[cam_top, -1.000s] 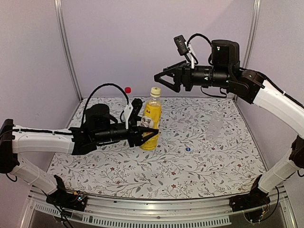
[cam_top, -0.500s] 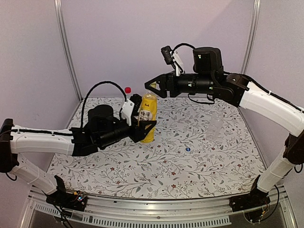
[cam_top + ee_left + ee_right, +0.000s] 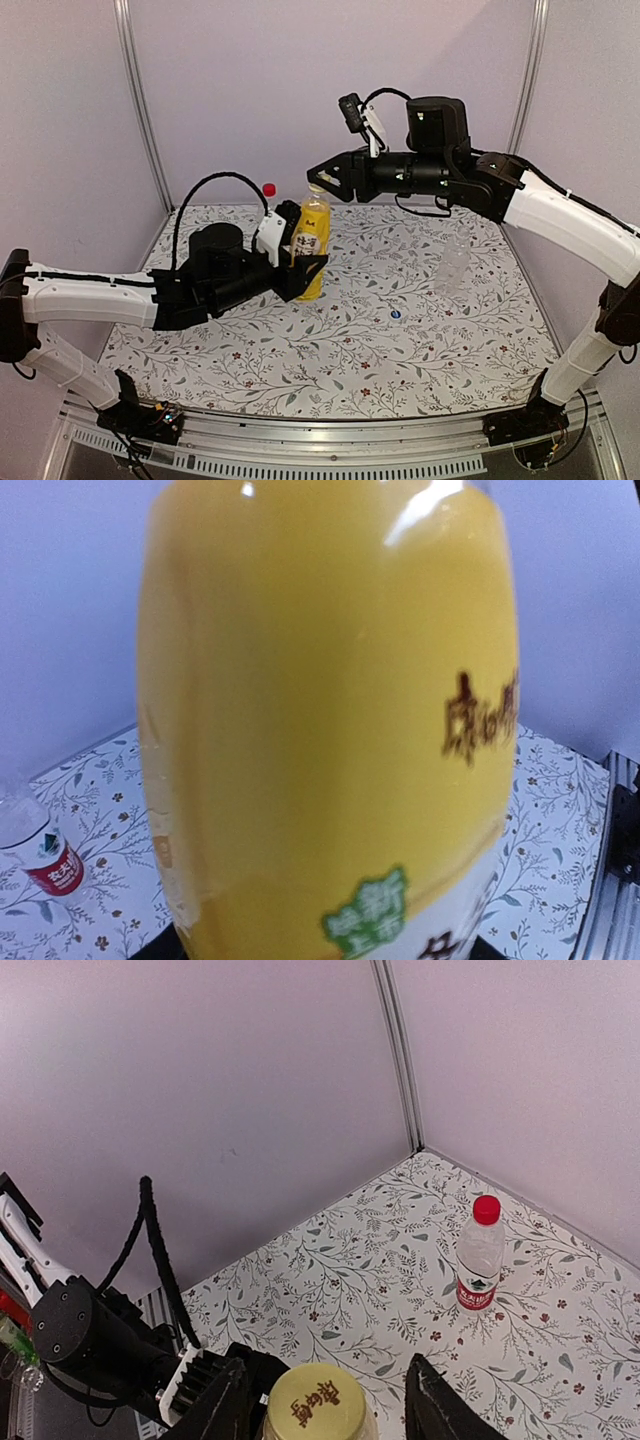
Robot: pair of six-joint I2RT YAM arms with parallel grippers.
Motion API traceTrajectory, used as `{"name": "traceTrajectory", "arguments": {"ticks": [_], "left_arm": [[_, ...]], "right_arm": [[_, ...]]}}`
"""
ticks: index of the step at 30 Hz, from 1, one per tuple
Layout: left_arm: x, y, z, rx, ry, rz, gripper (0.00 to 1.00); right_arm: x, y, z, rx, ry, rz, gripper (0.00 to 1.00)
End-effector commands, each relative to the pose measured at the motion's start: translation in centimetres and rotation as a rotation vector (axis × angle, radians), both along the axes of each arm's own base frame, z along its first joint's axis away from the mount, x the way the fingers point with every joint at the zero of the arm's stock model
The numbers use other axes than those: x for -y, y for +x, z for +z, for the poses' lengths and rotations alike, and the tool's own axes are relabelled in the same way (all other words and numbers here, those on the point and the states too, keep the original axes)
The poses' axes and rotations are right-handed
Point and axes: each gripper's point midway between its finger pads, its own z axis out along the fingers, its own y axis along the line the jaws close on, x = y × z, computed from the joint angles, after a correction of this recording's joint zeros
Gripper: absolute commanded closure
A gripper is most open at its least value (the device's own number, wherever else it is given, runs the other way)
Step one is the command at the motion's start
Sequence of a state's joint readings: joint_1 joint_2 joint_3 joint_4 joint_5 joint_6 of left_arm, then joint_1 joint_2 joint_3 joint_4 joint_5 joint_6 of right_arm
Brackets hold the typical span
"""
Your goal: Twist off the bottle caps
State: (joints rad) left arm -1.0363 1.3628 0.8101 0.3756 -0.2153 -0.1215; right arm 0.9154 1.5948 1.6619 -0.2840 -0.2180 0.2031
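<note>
Overhead, my left gripper [image 3: 306, 272] is clamped on the lower body of the yellow-orange bottle [image 3: 312, 235], which is upright, left of centre over the floral table cover [image 3: 450, 350]. The right gripper [image 3: 322, 180] lies level at the bottle's top and hides part of the cap there. The right wrist view shows more of it: the yellow cap [image 3: 317, 1400], a round disc with brown print, sits between two spread black fingers [image 3: 228, 1405] with a gap on either side. My left wrist view is more than half smooth, glossy yellow plastic. Near the back wall stands the clear bottle with the red-and-white label [image 3: 479, 1265], its red cap [image 3: 486, 1209] on. A tiny blue cap [image 3: 395, 314] lies loose on the cover, apart from the clear unlabelled bottle [image 3: 455, 265].
</note>
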Motion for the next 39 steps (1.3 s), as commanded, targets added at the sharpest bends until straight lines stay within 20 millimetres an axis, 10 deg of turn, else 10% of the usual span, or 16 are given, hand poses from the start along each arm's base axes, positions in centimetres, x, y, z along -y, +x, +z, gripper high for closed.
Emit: {"name": "traceTrajectory", "arguments": {"ticks": [1, 18, 27, 39], "left_arm": [[0.6, -0.1, 1.1, 0.026, -0.005, 0.0, 0.47], [0.5, -0.1, 0.9, 0.032, 0.01, 0.01, 0.47], [0.8, -0.9, 0.6, 0.039, 0.024, -0.047, 0.47], [1.9, -14.5, 1.4, -0.018, -0.101, -0.961, 0.46]], "right_arm": [[-0.5, 0.0, 0.4, 0.004, 0.008, 0.009, 0.5], [-0.7, -0.2, 0.5, 0.004, 0.01, 0.027, 0.63], [-0.6, -1.3, 0.8, 0.063, 0.006, 0.097, 0.87], [2.9, -12.8, 1.9, 0.345, 0.093, 0.821, 0.89]]}}
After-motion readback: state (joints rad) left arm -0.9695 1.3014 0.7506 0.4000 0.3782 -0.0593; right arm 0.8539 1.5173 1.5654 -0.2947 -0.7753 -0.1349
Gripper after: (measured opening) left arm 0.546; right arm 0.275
